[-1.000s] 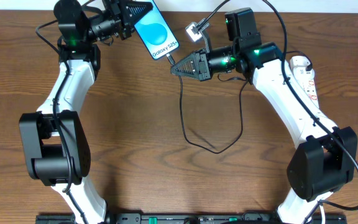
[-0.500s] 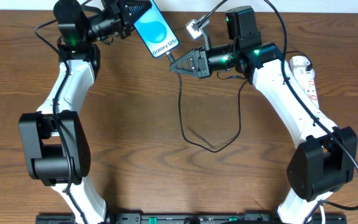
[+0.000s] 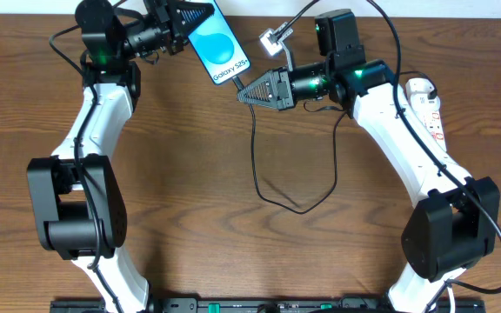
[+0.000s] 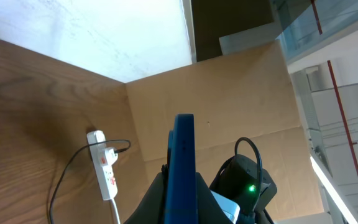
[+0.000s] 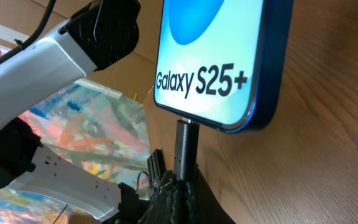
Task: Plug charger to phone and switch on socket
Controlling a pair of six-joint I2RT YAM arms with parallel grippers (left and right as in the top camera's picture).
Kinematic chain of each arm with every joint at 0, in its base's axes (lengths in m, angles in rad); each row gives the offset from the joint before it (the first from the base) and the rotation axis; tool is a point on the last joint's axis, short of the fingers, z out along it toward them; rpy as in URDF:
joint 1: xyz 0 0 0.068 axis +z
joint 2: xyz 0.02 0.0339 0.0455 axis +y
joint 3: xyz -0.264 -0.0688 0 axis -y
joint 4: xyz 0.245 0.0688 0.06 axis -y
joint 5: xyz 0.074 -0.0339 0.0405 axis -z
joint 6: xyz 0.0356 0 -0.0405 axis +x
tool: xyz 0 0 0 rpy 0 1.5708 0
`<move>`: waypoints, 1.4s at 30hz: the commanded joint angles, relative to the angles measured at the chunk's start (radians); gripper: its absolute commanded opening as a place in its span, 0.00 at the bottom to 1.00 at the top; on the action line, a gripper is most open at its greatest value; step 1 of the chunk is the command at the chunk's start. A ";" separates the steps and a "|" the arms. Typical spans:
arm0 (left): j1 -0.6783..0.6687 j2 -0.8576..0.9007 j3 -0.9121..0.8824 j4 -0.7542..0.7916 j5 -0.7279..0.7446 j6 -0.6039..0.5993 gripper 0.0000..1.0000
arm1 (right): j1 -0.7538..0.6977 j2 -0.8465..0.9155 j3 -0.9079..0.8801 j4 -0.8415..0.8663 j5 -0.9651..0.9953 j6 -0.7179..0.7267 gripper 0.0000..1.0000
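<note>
Brown wood-grain tabletop.
1. Slim blue-screened smartphone, far centre. It is clamped by the left fingers and steadied so its bottom port faces right.
2. Thin black charger cable. Its plug tip is pinched in the right fingers and meets the port, seemingly seating.
3. White power strip, far right, switch not yet pressed.

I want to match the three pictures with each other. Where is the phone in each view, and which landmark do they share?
Overhead: the phone is at top centre, slanted, screen up.
Left wrist: the phone is at bottom centre, seen edge-on as a thin blue strip.
Right wrist: the phone fills the top, right of centre, with the charger plug at its bottom edge.
Shared landmark: the wooden table.
</note>
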 commanded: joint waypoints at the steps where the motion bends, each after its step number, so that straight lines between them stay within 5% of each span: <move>1: -0.058 -0.009 0.017 0.007 0.130 -0.005 0.08 | 0.001 -0.003 0.010 0.027 0.030 0.004 0.01; 23: -0.082 -0.009 0.017 0.008 0.112 -0.060 0.08 | 0.001 -0.003 0.010 0.051 0.051 0.030 0.02; 26: -0.079 -0.009 0.016 0.008 0.112 -0.054 0.07 | 0.001 -0.003 0.010 0.018 0.080 0.030 0.17; 30: -0.068 -0.009 0.017 -0.008 0.114 0.005 0.07 | -0.001 -0.003 0.010 -0.036 0.103 0.026 0.23; 36: -0.047 -0.009 0.016 -0.207 0.109 0.158 0.07 | -0.003 -0.003 0.010 -0.056 0.099 0.000 0.33; 42: -0.032 -0.009 0.016 -0.359 0.096 0.286 0.08 | -0.027 -0.003 0.010 -0.056 0.100 0.000 0.57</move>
